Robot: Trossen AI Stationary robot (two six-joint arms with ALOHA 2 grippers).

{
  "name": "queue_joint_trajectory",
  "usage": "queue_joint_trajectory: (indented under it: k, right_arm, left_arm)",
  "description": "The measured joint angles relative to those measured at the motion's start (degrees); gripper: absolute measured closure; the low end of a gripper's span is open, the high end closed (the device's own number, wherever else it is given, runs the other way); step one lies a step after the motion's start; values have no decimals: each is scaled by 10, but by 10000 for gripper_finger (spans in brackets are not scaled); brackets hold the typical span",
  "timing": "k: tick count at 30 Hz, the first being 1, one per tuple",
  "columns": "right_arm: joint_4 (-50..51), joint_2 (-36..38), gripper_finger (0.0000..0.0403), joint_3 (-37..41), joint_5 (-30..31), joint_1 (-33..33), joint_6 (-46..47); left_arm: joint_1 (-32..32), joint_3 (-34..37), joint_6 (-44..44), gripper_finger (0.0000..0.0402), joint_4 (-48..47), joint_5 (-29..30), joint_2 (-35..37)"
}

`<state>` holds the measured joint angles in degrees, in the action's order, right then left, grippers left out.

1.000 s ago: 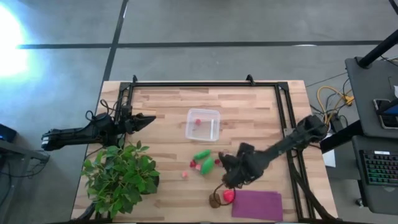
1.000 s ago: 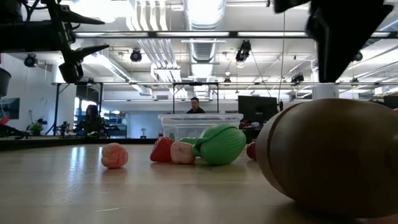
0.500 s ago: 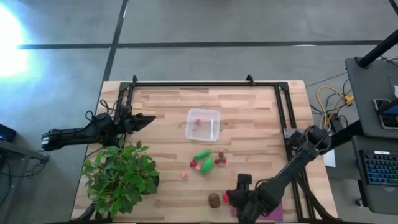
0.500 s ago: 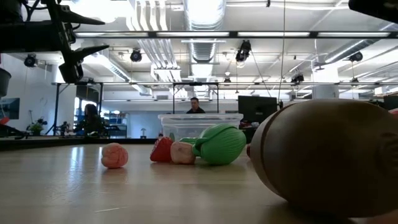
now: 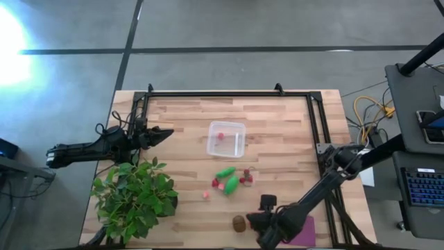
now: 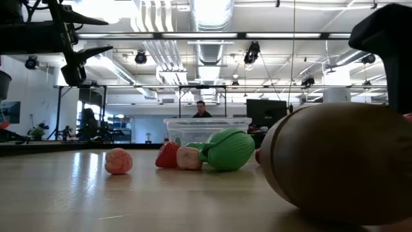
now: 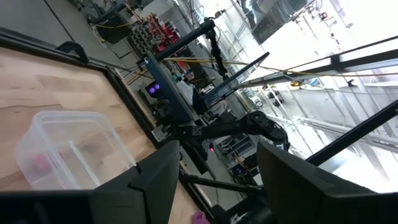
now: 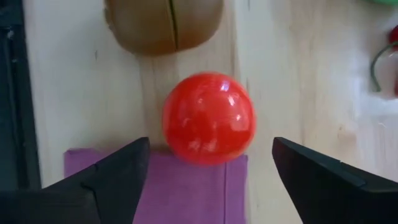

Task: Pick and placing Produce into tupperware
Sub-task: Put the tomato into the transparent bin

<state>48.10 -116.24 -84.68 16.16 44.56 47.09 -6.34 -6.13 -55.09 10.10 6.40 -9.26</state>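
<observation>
Right gripper [image 8: 208,171], fingers spread wide, sits above red ball [image 8: 208,118] beside brown kiwi [image 8: 163,23], lower centre; left gripper [image 5: 161,135] mid-left, fingers parted

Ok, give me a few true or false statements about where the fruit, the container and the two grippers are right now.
1. The clear container holds one small red piece. True.
2. The right gripper is shut on the red ball. False: it is open, the ball lying between its fingers.
3. The brown kiwi is inside the container. False: it lies on the table.
4. The left gripper hovers beside the plant. True.
</observation>
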Motion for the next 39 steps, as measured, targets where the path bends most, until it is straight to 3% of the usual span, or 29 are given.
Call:
queue_joint_trajectory:
  k: [21, 31, 39]
  right_arm:
    - [-31, -34, 59, 7, 2, -27, 24]
    - [-28, -33, 85, 7, -16, -31, 62]
    - [-28, -32, 130, 7, -16, -31, 73]
  left_arm:
    - [0, 0, 0, 201, 0, 0, -1]
    - [0, 0, 0, 201, 0, 0, -1]
    - [0, 0, 0, 201, 0, 0, -1]
